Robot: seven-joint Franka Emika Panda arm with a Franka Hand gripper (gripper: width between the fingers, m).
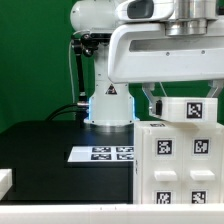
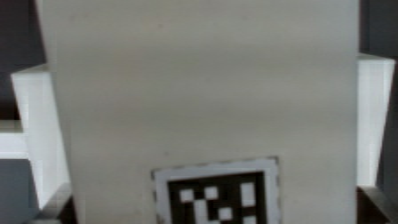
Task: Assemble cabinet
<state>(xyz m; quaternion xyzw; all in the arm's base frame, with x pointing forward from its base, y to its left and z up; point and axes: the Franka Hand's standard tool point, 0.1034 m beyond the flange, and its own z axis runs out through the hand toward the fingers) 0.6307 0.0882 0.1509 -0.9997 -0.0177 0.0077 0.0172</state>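
The cabinet (image 1: 178,168), a large white box with tagged square panels on its front, stands at the exterior view's right. A smaller white tagged piece (image 1: 193,111) sits on top of it. My gripper (image 1: 170,98) comes down onto this piece from above. In the wrist view the piece (image 2: 196,90) fills the space between my dark fingertips (image 2: 59,207), which press against its two sides, and its tag (image 2: 217,196) lies between them. My gripper (image 2: 214,212) is shut on the piece. The cabinet's white edges (image 2: 25,115) show on both sides below it.
The marker board (image 1: 103,153) lies flat on the black table in front of the robot base (image 1: 108,108). A loose white part (image 1: 5,182) lies at the exterior view's far left edge. A green wall stands behind.
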